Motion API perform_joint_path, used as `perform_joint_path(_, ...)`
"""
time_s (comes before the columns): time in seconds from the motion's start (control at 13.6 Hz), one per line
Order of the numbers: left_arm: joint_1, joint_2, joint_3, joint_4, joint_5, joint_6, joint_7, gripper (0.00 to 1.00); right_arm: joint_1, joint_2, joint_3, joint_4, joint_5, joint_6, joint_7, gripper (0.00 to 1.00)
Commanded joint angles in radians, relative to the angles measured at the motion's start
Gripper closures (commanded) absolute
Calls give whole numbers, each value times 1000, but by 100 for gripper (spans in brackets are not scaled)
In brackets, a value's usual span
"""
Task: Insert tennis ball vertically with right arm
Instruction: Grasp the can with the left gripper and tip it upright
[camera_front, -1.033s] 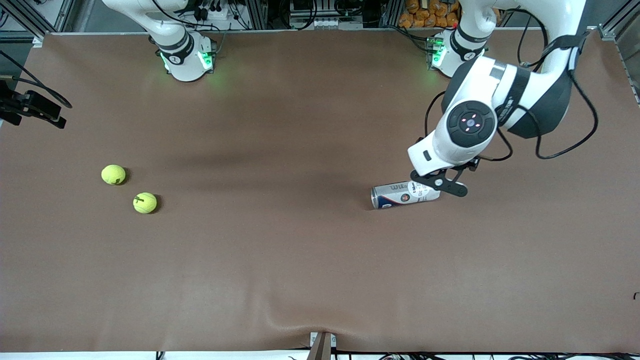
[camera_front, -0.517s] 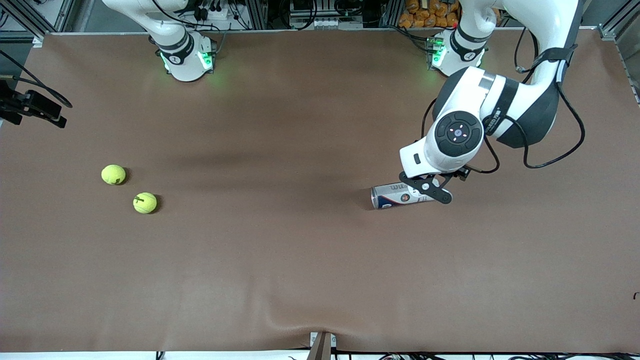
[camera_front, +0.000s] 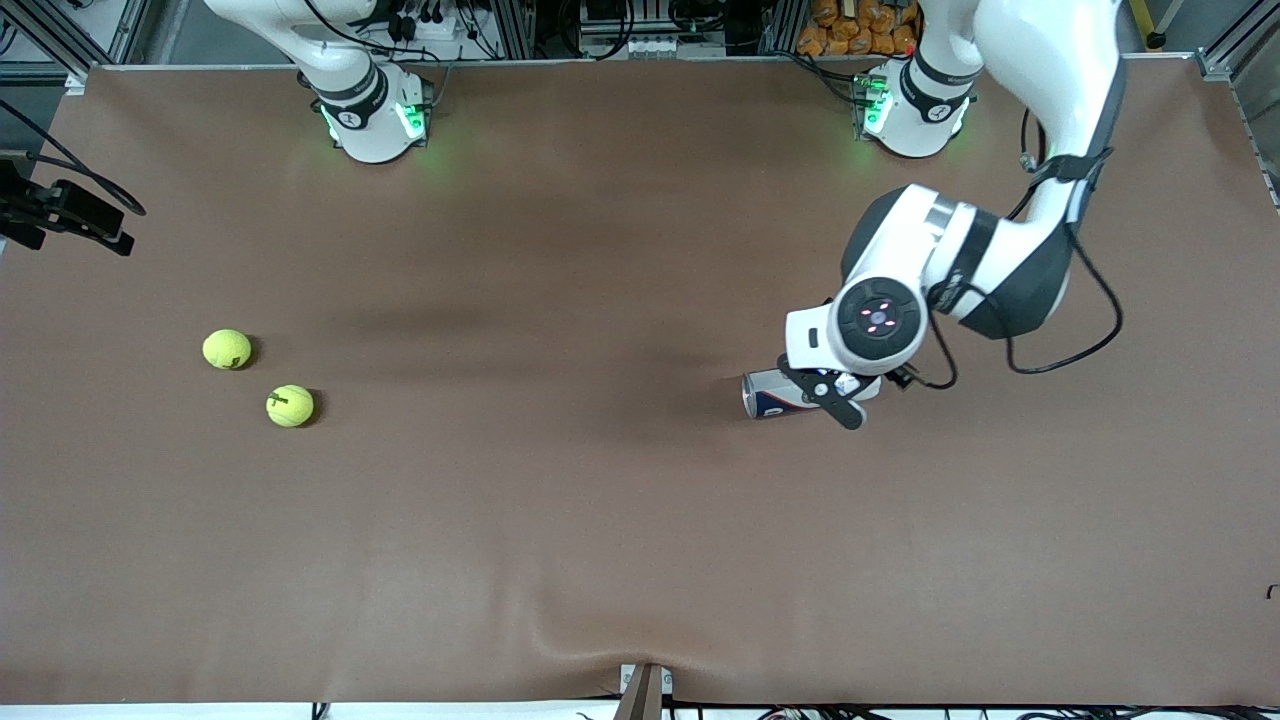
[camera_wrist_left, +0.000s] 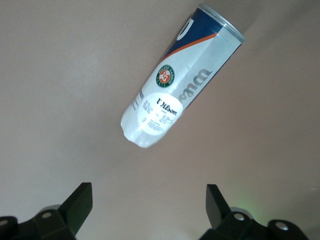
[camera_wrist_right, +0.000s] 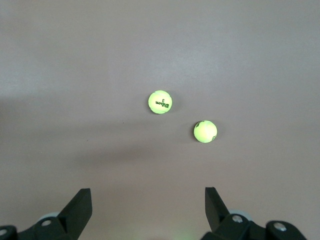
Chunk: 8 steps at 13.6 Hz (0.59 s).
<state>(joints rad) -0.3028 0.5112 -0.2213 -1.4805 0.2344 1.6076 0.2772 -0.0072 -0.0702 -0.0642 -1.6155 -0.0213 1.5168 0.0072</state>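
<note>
Since a moment ago my left gripper (camera_front: 832, 392) has swung in over the lying can (camera_wrist_left: 175, 80), fingers spread, ready to stand it upright, while my right gripper (camera_wrist_right: 145, 212) waits spread above the two balls (camera_front: 227, 349) on the bench (camera_front: 600, 550).

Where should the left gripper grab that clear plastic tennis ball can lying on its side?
Probably from straight above, across the middle of the clear plastic tennis ball can. It lies flat on the brown table, so only its round sides offer opposing surfaces. The open left gripper already hangs over it.

two tennis balls (camera_front: 227, 349) (camera_front: 290, 405); one ball can (camera_front: 770, 392), lying down; two arms.
</note>
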Motion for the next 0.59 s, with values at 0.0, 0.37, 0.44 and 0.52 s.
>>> perform_joint_path(0.0, -35, 58, 2, 40, 49, 11, 98, 0, -5, -19, 4, -7, 1, -7, -7, 0)
perform_joint_path(0.37, -70, 132, 2, 39, 158, 57, 217, 0, -8, -17, 4, -7, 1, -12, -7, 0)
perform_joint_path(0.44, -75, 138, 0, 35, 181, 57, 224, 0, -8, -19, 4, -7, 1, -12, -7, 0)
perform_joint_path(0.52, -84, 141, 2, 26, 184, 55, 240, 0, -10, -17, 4, -7, 1, -12, -7, 0)
